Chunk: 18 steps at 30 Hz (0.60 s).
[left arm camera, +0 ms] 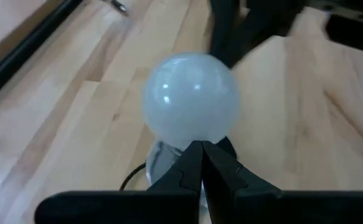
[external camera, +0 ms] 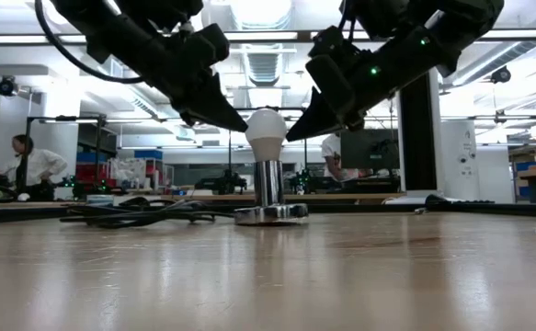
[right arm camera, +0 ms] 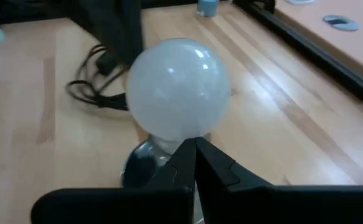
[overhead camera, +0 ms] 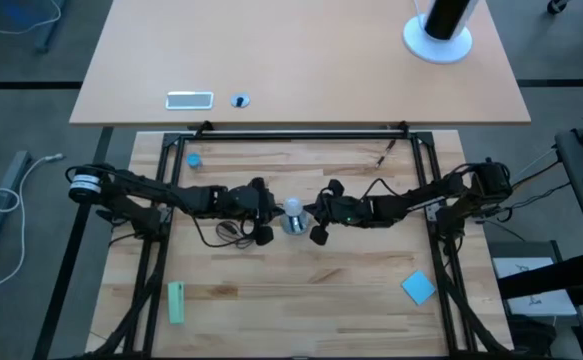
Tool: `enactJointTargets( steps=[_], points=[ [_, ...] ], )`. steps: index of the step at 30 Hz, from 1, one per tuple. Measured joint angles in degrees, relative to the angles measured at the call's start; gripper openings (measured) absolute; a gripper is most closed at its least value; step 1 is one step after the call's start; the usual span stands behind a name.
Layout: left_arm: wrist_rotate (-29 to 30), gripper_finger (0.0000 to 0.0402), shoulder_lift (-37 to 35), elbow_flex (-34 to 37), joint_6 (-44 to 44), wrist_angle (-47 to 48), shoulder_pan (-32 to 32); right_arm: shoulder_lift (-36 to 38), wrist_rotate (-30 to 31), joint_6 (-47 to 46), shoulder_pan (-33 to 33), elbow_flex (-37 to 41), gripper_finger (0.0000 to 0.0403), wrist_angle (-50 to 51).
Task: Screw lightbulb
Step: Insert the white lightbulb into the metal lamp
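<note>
As the two arms meet over the middle of the wooden table (overhead camera: pixel 271 290), the small whitish translucent lightbulb (external camera: pixel 266 135) stands upright on the shiny silver socket with a round base and black cord (external camera: pixel 269 195). The left gripper (external camera: pixel 235 120) is just beside the bulb on one side, and the right gripper (external camera: pixel 297 129) is just beside it on the other side. In both wrist views the dark fingers are pressed together to a point, with no gap between them, and they hold nothing; each tip aims at the lower part of the bulb's head. Whether a tip really touches the glass, I cannot tell from here.

I think the step in hand is the turning of the bulb into the socket, or the checking of it, because the bulb already sits in the socket and looks straight. How deep the screw base is, I cannot see. For the next move one gripper would need to part its fingers around the head, close softly, and rotate, while the socket must not slide.

No brand, label or writing is readable on the bulb or the socket.
</note>
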State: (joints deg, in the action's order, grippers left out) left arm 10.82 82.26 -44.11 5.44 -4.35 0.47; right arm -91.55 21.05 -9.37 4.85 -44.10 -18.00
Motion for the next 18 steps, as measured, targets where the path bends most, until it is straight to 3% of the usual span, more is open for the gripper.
enactJointTargets(
  steps=[13,18],
  points=[
    [0.64,0.0,-0.39,-0.01,2.71,5.35,0.0,0.0,-1.73,-2.97,0.67,-0.22,0.0,5.34],
    [-1.74,0.0,-1.33,-0.01,3.13,6.64,-0.2,0.0,1.71,-5.87,0.67,-0.21,0.0,9.3]
  ],
)
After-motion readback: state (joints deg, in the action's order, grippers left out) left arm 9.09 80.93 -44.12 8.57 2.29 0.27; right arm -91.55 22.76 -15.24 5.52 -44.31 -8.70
